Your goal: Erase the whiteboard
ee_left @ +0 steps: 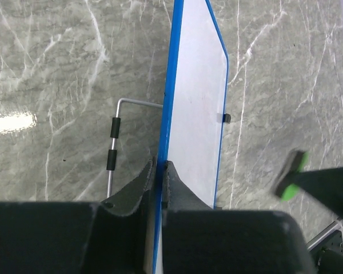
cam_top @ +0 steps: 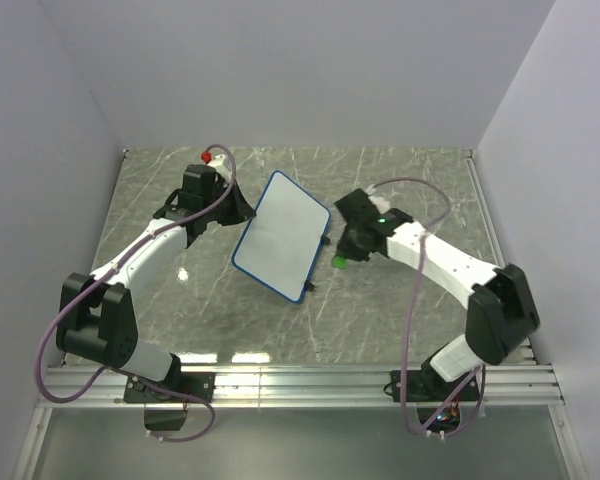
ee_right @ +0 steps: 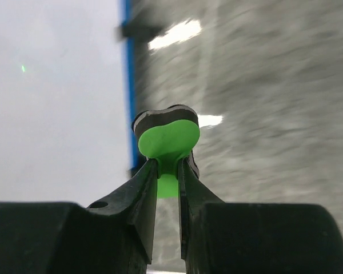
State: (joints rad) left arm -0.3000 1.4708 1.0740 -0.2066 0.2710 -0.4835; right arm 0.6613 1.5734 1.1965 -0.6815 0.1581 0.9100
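Board [cam_top: 280, 236] tilts up over the middle of the surface [cam_top: 400, 310], left pincer [ee_left: 159, 170] clamped on its rim, so the right pincer [ee_right: 167, 166], clamped on the eraser [ee_right: 167, 137] beside it, should press softly and wipe flat.

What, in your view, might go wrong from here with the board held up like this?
1. The left gripper pinches the whiteboard only at its blue rim, so wiping pressure might pivot or slip it.
2. The right gripper holds the green eraser by its narrow middle; it may twist out.
3. The green eraser sits beside the board's edge and could snag the rim.
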